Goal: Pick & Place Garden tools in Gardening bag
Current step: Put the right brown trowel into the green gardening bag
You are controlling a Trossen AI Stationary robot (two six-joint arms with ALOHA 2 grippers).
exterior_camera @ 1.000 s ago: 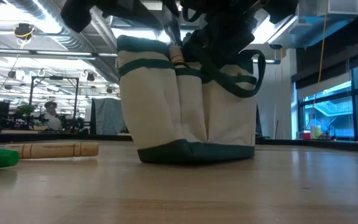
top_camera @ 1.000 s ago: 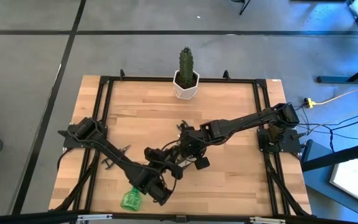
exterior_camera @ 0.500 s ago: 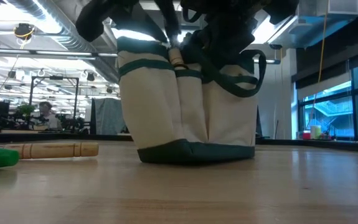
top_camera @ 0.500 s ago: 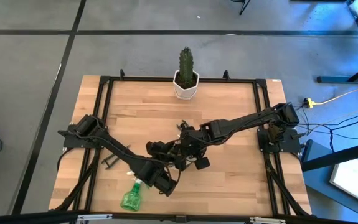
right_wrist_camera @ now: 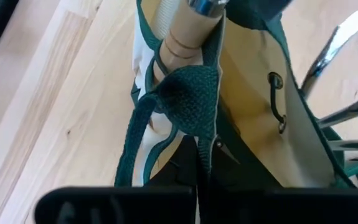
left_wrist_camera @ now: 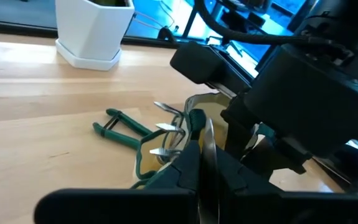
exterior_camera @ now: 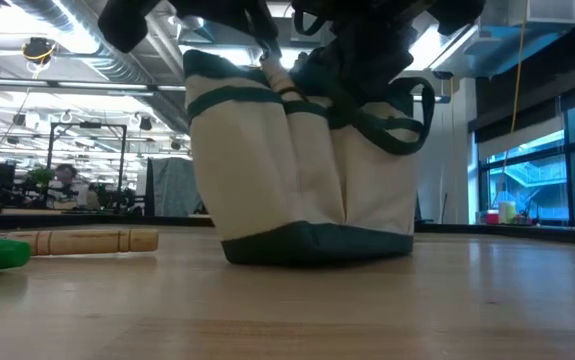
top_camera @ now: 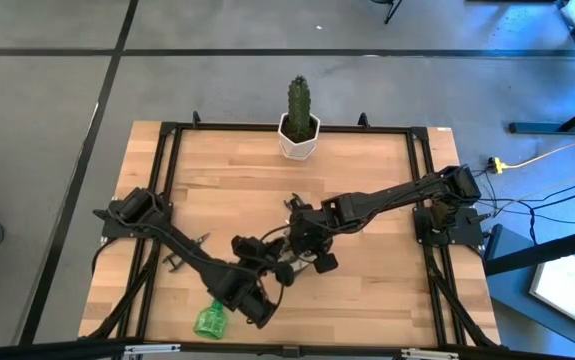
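The bag (exterior_camera: 302,165) stands upright at the middle of the surface (top_camera: 367,170), well in front of the cactus pot (top_camera: 299,135). Since half a second ago the left tool (top_camera: 250,300) has closed at the bag, and the bag's top has tipped slightly. In my judgement the left arm is still working at the bag.

The right tool (right_wrist_camera: 198,163) is clenched on the bag's green handle (right_wrist_camera: 185,99), steadying it. The left tool's fingers look closed on a thin metal piece in the left wrist view; I cannot tell what it is.

The low view shows a wooden-handled tool (exterior_camera: 92,241) lying beside the bottle, left of the bag. The right wrist view shows a wooden handle (right_wrist_camera: 188,34) in a side pocket and metal tines (right_wrist_camera: 343,112) inside. The left wrist view shows green shears (left_wrist_camera: 126,127) lying between bag and pot.
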